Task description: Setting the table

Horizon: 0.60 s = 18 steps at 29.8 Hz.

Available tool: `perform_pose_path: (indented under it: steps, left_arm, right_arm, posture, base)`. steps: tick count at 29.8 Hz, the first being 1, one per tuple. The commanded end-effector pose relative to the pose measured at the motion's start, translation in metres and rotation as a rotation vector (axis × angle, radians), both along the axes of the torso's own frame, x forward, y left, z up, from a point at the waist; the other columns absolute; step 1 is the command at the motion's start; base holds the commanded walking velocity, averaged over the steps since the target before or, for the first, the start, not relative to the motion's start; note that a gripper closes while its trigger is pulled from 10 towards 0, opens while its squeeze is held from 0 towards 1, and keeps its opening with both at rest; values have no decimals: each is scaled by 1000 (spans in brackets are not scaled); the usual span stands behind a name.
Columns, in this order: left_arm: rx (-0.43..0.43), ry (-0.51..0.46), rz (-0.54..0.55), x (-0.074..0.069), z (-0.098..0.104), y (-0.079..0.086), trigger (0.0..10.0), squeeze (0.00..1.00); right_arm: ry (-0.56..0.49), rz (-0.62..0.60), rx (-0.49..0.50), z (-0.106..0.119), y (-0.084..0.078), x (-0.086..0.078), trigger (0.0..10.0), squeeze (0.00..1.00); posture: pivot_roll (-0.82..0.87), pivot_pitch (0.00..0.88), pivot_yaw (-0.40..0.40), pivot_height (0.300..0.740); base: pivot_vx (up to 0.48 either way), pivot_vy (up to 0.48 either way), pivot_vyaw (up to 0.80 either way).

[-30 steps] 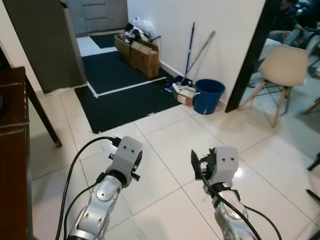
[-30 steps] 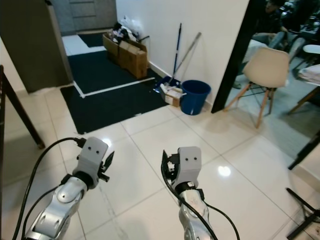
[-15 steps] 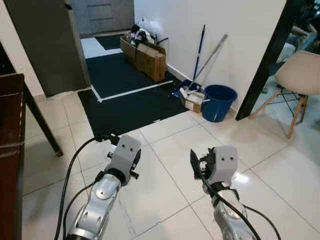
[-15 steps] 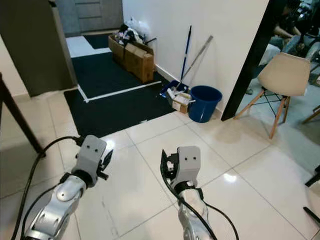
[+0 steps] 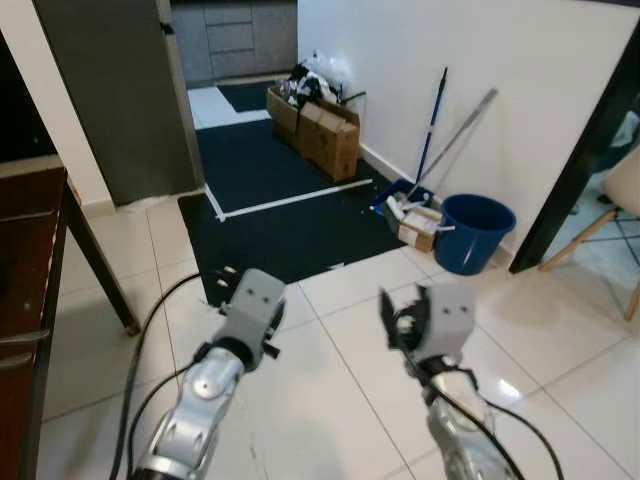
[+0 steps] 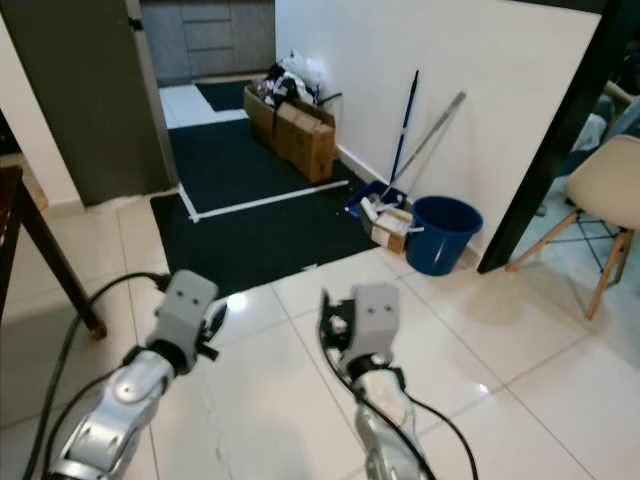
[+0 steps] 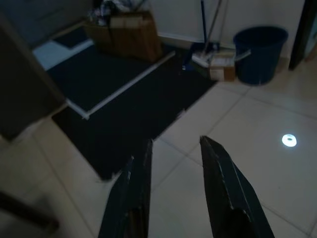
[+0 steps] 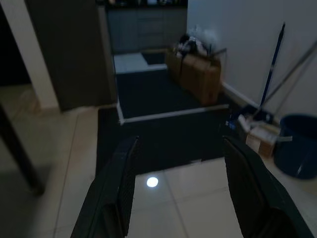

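Both grippers hung empty over white tiles: left gripper (image 7: 173, 148) parted narrowly, right gripper (image 8: 181, 148) spread wide. A dark table (image 5: 30, 260), cut off at left, stood near. Right of centre: blue bucket (image 5: 473, 232); farther ahead, cardboard boxes (image 6: 300, 135).

The left gripper (image 7: 176, 144) holds its jaws apart, the two black fingers (image 7: 136, 193) reaching out over pale floor tiles (image 7: 257, 134) with nothing between them. Just past the fingertips lies a dark mat (image 7: 133, 99), edged with a white stripe (image 7: 121, 87). Farther ahead, beyond the mat, cardboard boxes (image 7: 131, 34) stand against the wall. Off to the side of the second finger, a blue bucket (image 7: 260, 52) sits on the tiles, with a small carton (image 7: 221, 72) just beside it and a mop handle (image 7: 202, 20) leaning on the wall behind. A bright spot of reflected light (image 7: 289, 140) shows on the tile near that same finger.
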<state>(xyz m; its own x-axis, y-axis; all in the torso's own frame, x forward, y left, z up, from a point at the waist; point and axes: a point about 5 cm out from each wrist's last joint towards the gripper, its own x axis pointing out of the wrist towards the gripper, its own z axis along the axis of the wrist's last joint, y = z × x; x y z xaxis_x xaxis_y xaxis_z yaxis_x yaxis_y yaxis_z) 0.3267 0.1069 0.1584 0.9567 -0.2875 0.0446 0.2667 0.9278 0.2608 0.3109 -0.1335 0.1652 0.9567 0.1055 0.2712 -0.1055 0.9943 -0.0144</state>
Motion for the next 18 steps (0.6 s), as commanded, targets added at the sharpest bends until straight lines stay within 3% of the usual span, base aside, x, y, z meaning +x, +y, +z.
perform_pose_path:
  steps: [1, 4, 5, 8, 10, 13, 18]
  left_arm:
    - [-24, -60, -5, -1, 21, 0, 10000, 0]
    - [-36, -88, 14, -1, 30, 5, 10000, 0]
    - [-86, -151, 98, -1, 53, 25, 10000, 0]
    - [-127, -191, 168, -4, 69, 44, 10000, 0]
    - [-127, -191, 168, -4, 69, 44, 10000, 0]
    - [-142, -226, 208, -10, 81, 57, 10000, 0]
    - [-146, -220, 182, -13, 81, 48, 10000, 0]
  right_arm:
    - [-73, -6, 1, 23, -1, 2, 10000, 0]
    - [-90, 0, 0, 29, 0, 2, 10000, 0]
    - [-115, 19, -4, 38, 3, 3, 10000, 0]
    - [-124, 35, -6, 42, 5, 3, 10000, 0]
    - [-124, 35, -6, 42, 5, 3, 10000, 0]
    - [-116, 61, -9, 41, 11, 3, 10000, 0]
    - [-104, 68, -4, 41, 13, 2, 10000, 0]
  posture:
    - [16, 55, 87, 740]
    - [17, 55, 89, 740]
    - [28, 57, 85, 740]
    - [37, 58, 81, 740]
    - [37, 58, 81, 740]
    - [58, 65, 68, 740]
    - [53, 71, 72, 740]
  base:
    - [480, 0, 569]
    - [480, 0, 569]
    - [480, 0, 569]
    - [480, 0, 571]
    - [480, 0, 575]
    - [480, 0, 594]
    - [480, 0, 747]
